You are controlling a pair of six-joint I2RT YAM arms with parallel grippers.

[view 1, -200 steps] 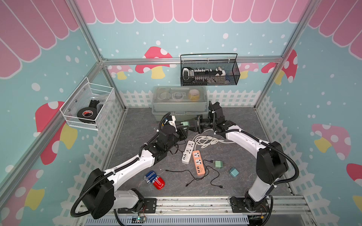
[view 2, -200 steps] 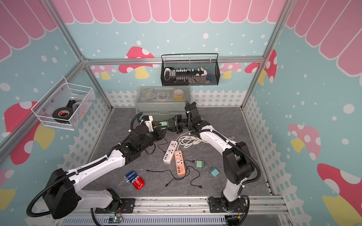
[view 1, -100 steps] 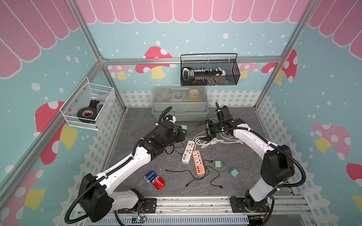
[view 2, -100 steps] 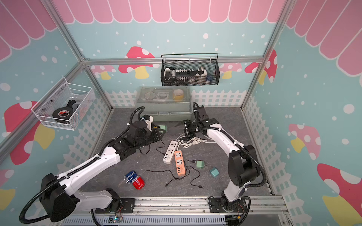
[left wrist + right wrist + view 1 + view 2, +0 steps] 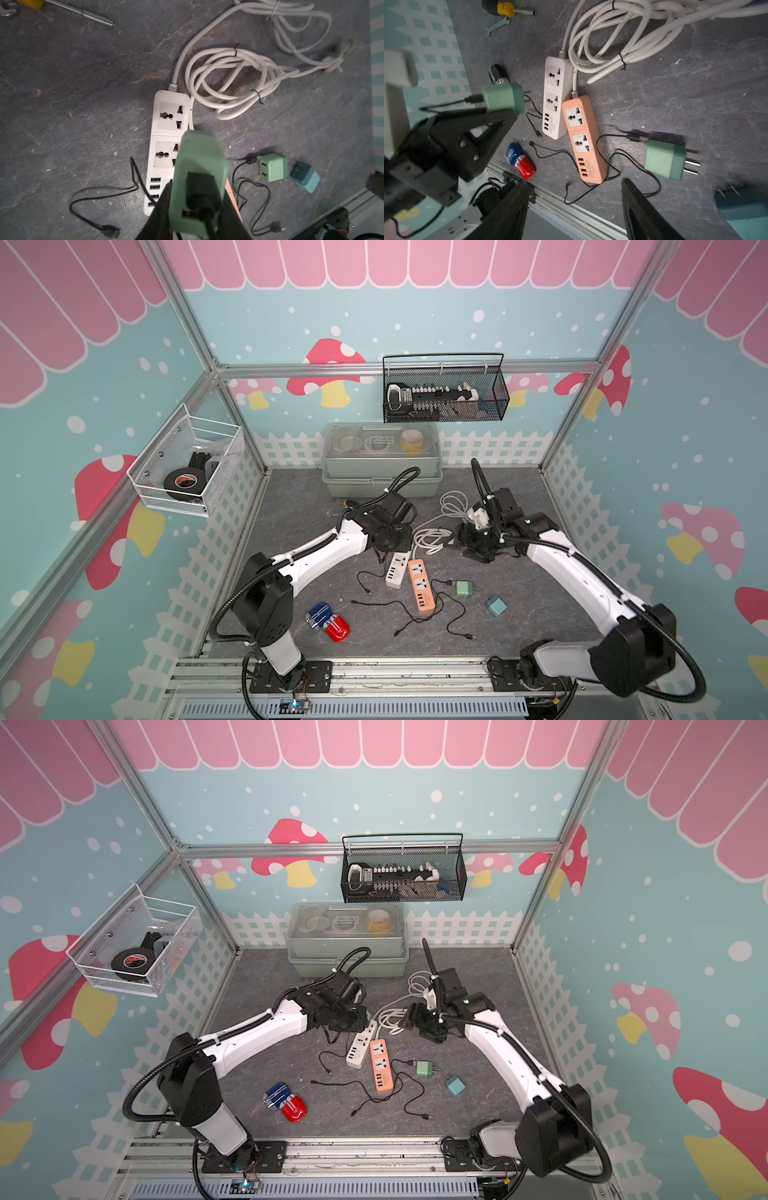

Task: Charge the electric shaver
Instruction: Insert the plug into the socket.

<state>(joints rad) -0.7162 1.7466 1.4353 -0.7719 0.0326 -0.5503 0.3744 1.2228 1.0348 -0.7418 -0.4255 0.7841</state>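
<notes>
Grey stone-patterned table (image 5: pixel 299 510), strewn with chargers, under the left arm (image 5: pixel 316 556) and right arm (image 5: pixel 573 568) of a white-and-black robot as the shaver job nears its plug-in. A second ago the two tools met nose to nose at the back, by the grey plastic toolbox (image 5: pixel 357 477); now they have parted. The right tool (image 5: pixel 573 182) has let go and drawn back to its own side, jaws spread wide and empty, just beside the coiled white cords (image 5: pixel 428 536). The left tool (image 5: pixel 198 187) has swung forward, clamped on a mint-green wall adapter (image 5: pixel 199 155) with a thin black USB cable (image 5: pixel 200 195) already seated in its rear port. Seen from the left wrist camera, the adapter hangs over the white rectangular power strip (image 5: pixel 166 124), at the socket nearer its USB ports; the strip lies against the orange power strip (image 5: pixel 422 587). The prongs are in no socket yet. The hand-off looks finished, so what remains, to my eye, is one arm's work: line up the prongs and press down without skidding the loose strip. A second green adapter (image 5: pixel 464 588) and a teal cube adapter (image 5: pixel 496 605) lie unused nearby. A black, chrome-collared cylinder (image 5: pixel 497 75), which I take for the electric shaver, lies on the table just beyond the held adapter; whether the cable reaches it I cannot tell.
</notes>
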